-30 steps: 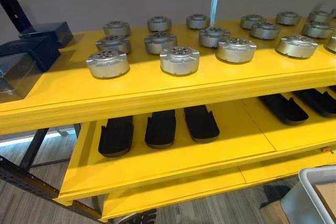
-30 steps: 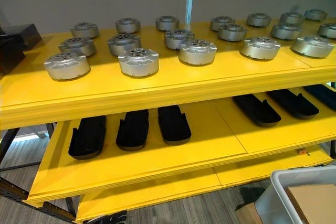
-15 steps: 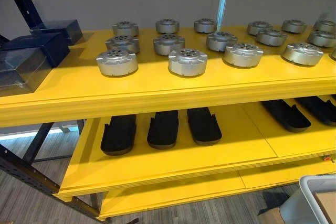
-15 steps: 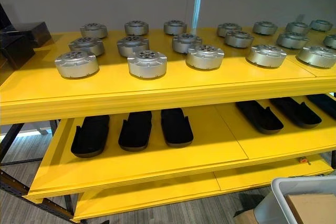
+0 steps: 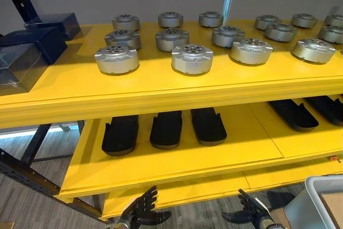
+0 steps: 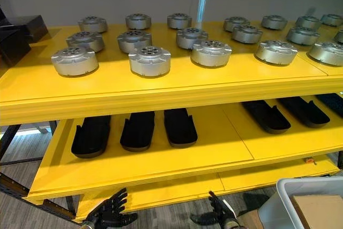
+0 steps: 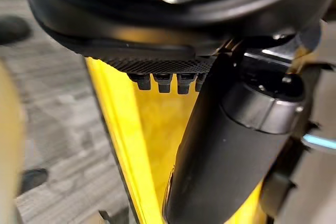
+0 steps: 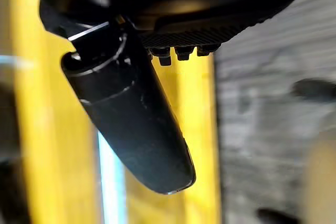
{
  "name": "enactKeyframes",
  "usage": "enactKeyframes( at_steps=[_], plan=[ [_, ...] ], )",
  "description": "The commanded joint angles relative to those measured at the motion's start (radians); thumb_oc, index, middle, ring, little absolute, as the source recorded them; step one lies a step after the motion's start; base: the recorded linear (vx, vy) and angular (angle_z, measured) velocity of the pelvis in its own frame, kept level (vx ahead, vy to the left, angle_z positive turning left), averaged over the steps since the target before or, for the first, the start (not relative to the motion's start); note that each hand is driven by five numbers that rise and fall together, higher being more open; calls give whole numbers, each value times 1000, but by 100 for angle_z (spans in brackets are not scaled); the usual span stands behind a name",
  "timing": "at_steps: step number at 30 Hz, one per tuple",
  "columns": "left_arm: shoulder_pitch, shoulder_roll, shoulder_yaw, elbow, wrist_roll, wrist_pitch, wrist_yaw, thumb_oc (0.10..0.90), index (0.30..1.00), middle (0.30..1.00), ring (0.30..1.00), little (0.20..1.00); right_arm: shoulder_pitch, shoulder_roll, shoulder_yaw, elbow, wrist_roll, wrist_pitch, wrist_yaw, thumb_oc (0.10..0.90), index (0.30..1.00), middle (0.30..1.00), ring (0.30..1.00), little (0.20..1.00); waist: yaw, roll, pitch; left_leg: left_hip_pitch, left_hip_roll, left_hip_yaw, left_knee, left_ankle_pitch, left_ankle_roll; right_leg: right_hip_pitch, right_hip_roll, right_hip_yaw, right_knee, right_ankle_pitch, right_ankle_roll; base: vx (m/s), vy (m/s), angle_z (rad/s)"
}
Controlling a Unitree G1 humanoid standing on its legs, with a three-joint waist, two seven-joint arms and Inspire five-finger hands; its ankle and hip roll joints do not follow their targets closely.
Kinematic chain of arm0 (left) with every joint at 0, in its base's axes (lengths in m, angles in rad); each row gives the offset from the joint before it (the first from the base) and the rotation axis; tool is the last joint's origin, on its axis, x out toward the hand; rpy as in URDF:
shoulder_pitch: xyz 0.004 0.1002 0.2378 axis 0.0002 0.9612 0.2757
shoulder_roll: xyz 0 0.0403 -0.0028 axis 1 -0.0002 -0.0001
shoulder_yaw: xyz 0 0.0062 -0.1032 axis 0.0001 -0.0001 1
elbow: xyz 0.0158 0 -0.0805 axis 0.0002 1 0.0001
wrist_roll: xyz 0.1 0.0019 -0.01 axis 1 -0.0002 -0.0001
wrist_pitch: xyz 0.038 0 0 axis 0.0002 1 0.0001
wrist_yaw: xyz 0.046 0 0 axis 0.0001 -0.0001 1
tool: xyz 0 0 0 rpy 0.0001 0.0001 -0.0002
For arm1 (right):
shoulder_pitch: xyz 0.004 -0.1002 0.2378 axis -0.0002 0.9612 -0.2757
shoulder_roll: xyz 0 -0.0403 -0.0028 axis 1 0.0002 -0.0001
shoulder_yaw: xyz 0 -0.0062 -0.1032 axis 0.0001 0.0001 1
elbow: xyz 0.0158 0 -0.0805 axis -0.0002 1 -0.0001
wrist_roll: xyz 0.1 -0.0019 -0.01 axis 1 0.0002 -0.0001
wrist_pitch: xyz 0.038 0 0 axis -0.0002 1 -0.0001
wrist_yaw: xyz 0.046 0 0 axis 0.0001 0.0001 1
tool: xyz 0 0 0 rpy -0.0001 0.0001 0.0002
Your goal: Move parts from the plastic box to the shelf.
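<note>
Yellow shelf (image 5: 161,87) carries rows of silver parts (image 5: 192,59). Newly risen into view at 6 o'clock, the left hand (image 5: 140,214) and right hand (image 5: 251,215) hang spread and empty. Plastic box (image 6: 308,202) sits at 4 o'clock; no part is held.

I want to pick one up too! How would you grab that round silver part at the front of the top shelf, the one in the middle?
Probably from above, fingers and thumb around the rim of the round silver part. It lies flat on the top shelf, with free space around it.
</note>
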Motion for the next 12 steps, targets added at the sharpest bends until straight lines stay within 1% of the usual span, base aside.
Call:
enactKeyframes(
  at_steps=[1,5,7,10,12],
  plan=[
    [-71,81,9,-121,-104,-129,-94,900,1000,1000,1000,1000,-57,-53,-38,-94,82,-113,69,900,1000,1000,1000,1000,1,-21,42,113,-38,75,-3,-134,44,-27,14,-125,6,20,-30,22,16,-6],
    [-52,150,-31,-303,-160,-120,-131,900,1000,1000,1000,1000,-21,-106,-21,-278,141,-134,140,900,1000,1000,1000,1000,-14,-17,43,114,-38,89,-3,-133,44,-31,12,-120,6,21,-28,12,13,-3],
    [-52,163,-36,-341,-186,-112,-129,900,1000,1000,1000,1000,-18,-117,-16,-318,156,-135,158,900,1000,1000,1000,1000,-17,-17,43,114,-38,90,-3,-133,44,-33,11,-117,6,21,-27,8,9,-6],
    [-45,183,-42,-421,-245,-95,-117,900,1000,1000,1000,1000,-19,-141,-2,-410,171,-140,141,900,1000,1000,1000,1000,-18,-14,43,116,-37,92,-3,-133,43,-31,9,-117,6,19,-25,26,3,-7],
    [-33,181,-35,-446,-256,-85,-115,900,1000,1000,1000,1000,-15,-145,-6,-443,175,-133,138,900,1000,1000,1000,1000,-16,-15,39,116,-38,93,-3,-134,43,-30,9,-117,6,18,-24,39,-7,-1]
  ],
)
